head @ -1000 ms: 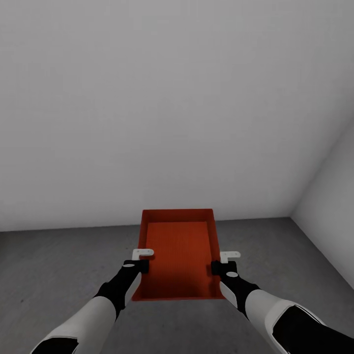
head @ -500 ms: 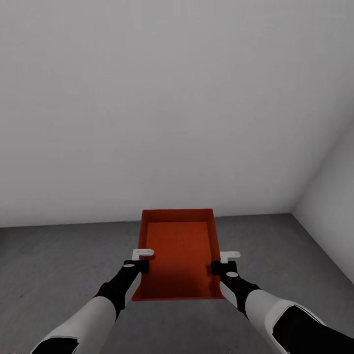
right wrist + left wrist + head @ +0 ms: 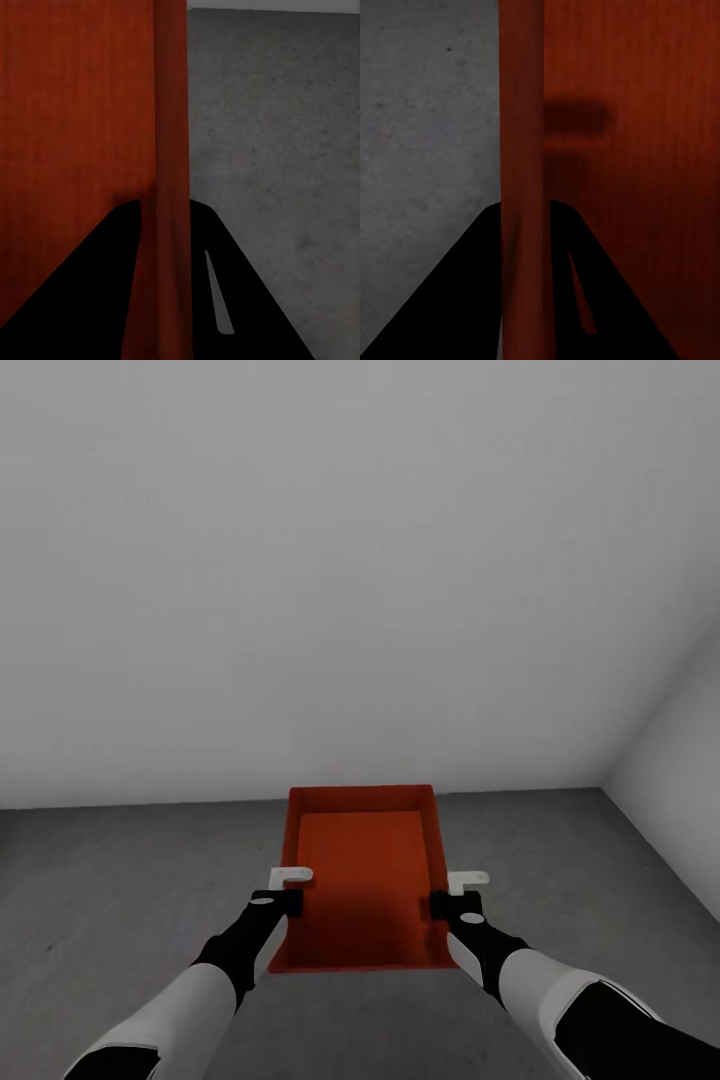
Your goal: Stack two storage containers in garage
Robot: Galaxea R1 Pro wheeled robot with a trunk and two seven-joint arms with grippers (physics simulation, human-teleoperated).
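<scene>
Holding one storage container [image 3: 362, 880] at 12 o'clock above the garage floor [image 3: 120, 880].
We pinch its side walls: our left gripper [image 3: 287, 890] is clamped on the wall at 9 o'clock, our right gripper [image 3: 455, 893] on the wall at 3 o'clock; a pale grey wall [image 3: 350, 560] faces us.

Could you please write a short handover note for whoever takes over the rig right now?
Left gripper: shut on the left wall of the storage container.
Right gripper: shut on its right wall.
The container is empty, carried level in front of the robot, above the dark grey concrete floor, facing a pale grey wall.
Done: one container brought here.
Left: set it down, then handle the second container, which I cannot locate from here.
</scene>
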